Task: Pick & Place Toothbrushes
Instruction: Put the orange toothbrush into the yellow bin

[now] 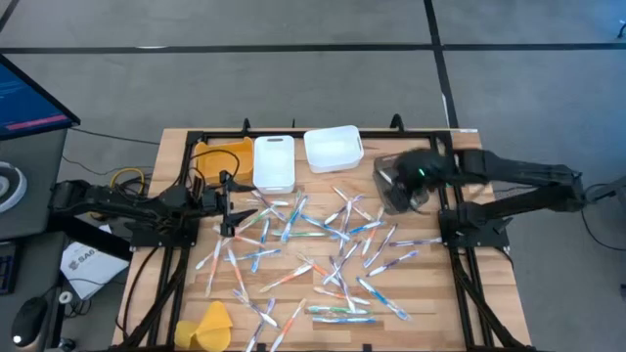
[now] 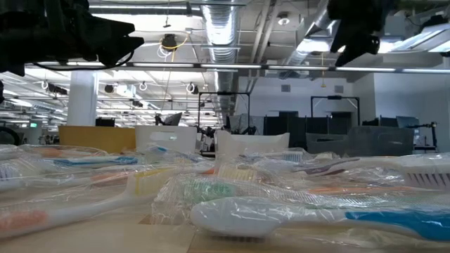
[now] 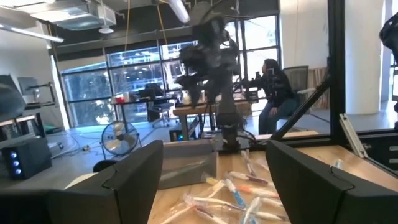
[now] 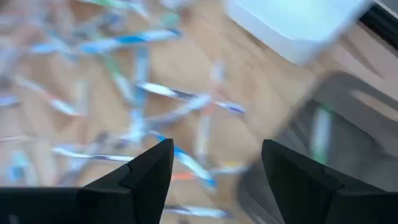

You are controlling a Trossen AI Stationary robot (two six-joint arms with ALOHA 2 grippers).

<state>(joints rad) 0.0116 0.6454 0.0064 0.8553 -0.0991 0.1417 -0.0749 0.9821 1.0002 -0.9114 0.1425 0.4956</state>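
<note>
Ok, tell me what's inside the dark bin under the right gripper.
The dark bin holds at least one green-handled toothbrush. The right gripper overhead, open and empty, covers most of it from above, so any others are hidden.

Wrapped toothbrushes (image 2: 281, 204) litter the table (image 2: 105, 235), bins (image 2: 253, 144) behind.

no readable text, labels or numbers on the table

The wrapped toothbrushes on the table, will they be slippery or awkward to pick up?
Probably somewhat slippery: the toothbrushes sit in shiny clear wrap, plain in the low view. They look thin and light, so a push would likely scatter them. Many lie crossed over one another, so lifting one may drag a neighbour along.
</note>
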